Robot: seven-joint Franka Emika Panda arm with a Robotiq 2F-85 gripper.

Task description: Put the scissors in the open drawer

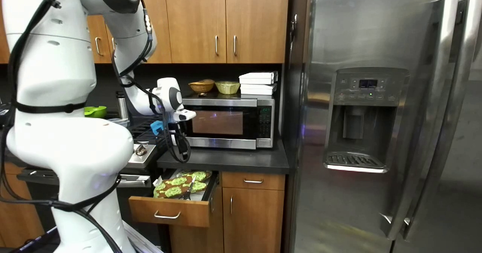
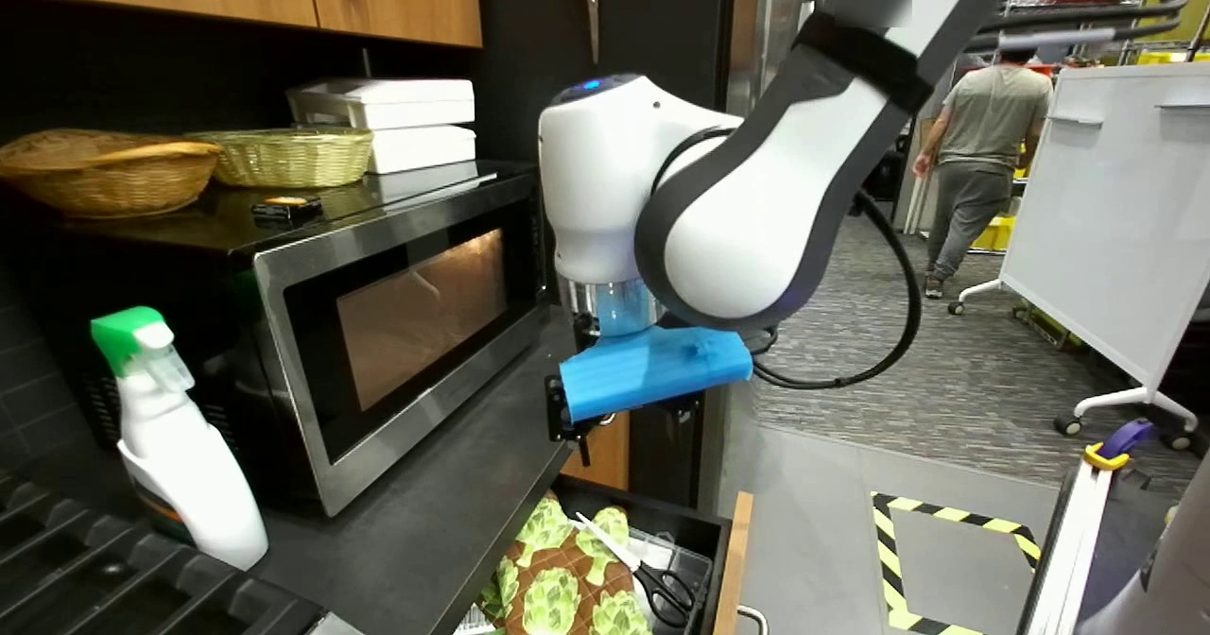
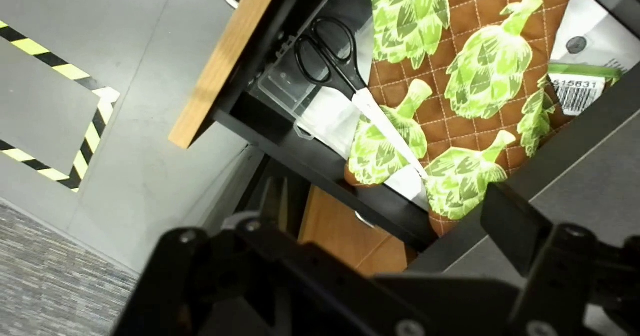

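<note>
while the slim-bladed silver scissors with black loop handles lie, blades together, in the open, shallow, brown-fronted wooden drawer, the jaws stand spread wide above it with nothing held between them. the handles lie over a clear plastic tray; the blades reach across a quilted brown cloth printed with green artichokes. beyond the cloth shows a white packet with a barcode label, and the dark tabletop covers the drawer's inner end. on that tabletop sits a silver-and-black microwave, bearing a brown wicker basket, a pale green woven basket and stacked white boxes; a white spray bottle with a green head stands beside it. in an exterior view, the large white robot arm hides part of the black-and-silver stove, and a tall stainless steel refrigerator stands past the tabletop's end.
</note>
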